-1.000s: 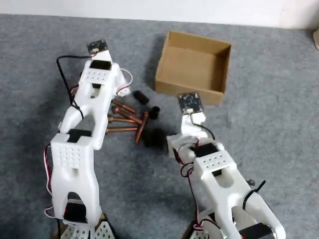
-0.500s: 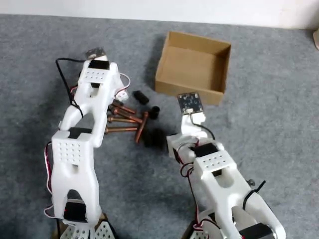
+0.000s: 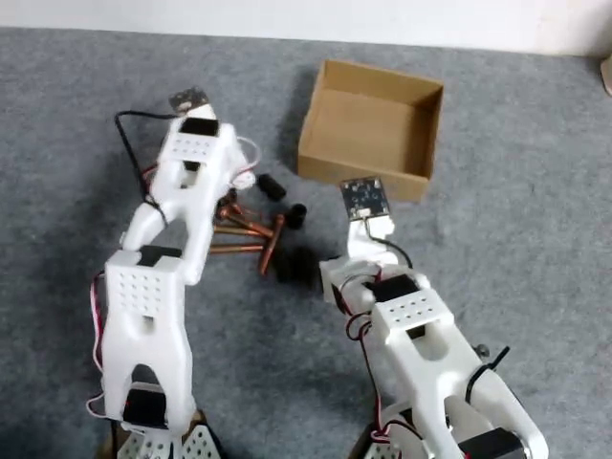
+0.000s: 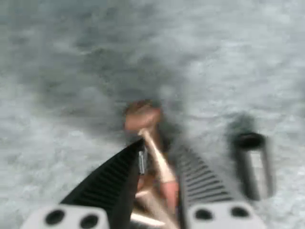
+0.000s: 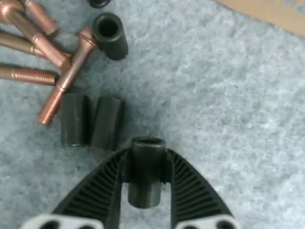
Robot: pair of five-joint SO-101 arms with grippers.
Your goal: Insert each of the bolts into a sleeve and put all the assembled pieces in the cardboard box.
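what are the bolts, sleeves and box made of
The bolts look like metal with a copper-coloured, slightly shiny finish, perhaps plating; threads show. The sleeves are matte black tubes, metal or plastic, hard to tell. The cardboard box is plain brown matte cardboard.

grey carpet (image 3: pixel 535 191) all across here, short speckled pile, with shadows lying on it in dark patches. along the carpet's far edge runs a white strip (image 3: pixel 287 17), plain and flat. at the carpet's right edge, near that far side, a small pale thing (image 3: pixel 607 75) pokes in, too cut off to tell.
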